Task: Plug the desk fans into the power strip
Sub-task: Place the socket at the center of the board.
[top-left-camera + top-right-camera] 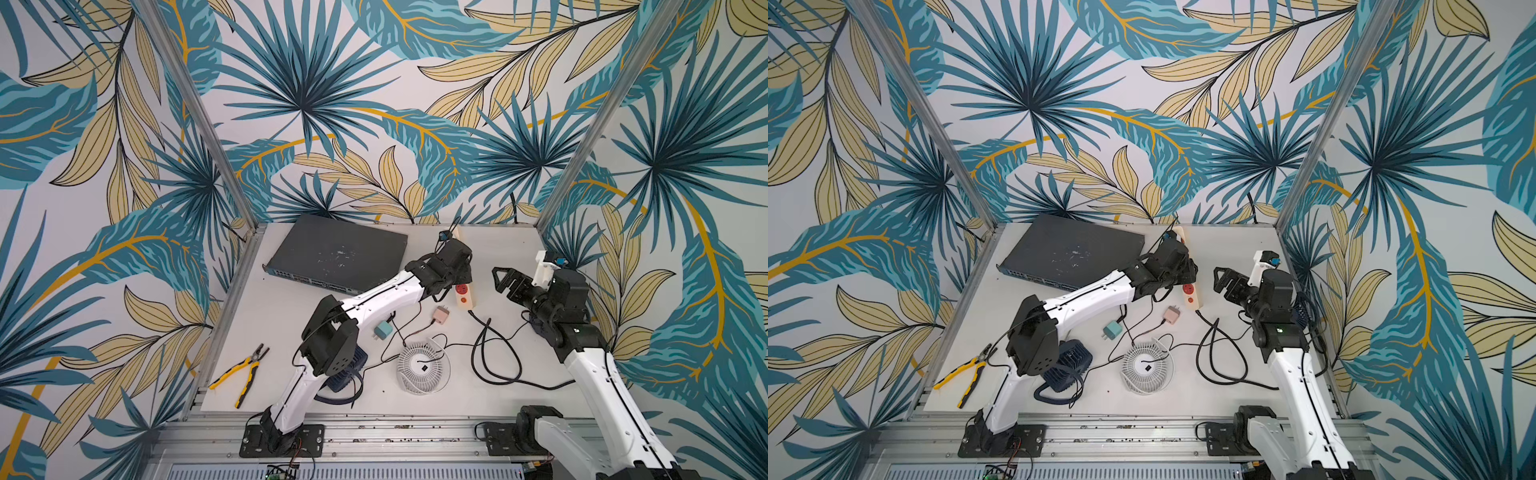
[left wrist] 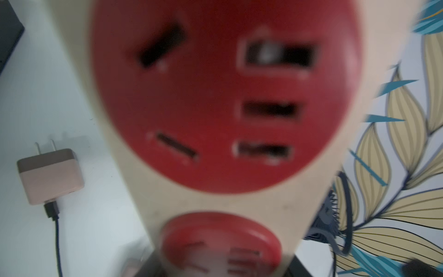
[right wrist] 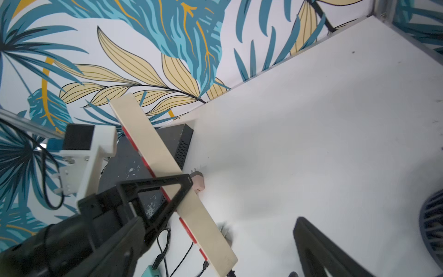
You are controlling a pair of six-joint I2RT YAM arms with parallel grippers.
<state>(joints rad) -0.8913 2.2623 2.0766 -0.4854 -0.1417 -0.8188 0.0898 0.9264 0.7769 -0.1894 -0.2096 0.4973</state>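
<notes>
Power strip (image 1: 464, 296) mid-section hidden beneath left gripper (image 1: 457, 277), its sockets (image 2: 225, 96) blurred in left wrist view, left arm stretched far forward, jaws clamped on strip, right gripper (image 1: 503, 282) near strip, jaws wide apart

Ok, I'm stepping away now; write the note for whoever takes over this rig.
Left gripper: shut on the power strip, holding it tilted.
Right gripper: open, empty, beside the strip.
White desk fan lies flat on the table; pink plug and teal plug lie loose near it, neither in a socket.
Done: strip gripped. Left: find the fan's plug, pick it up, push it into a socket.
</notes>
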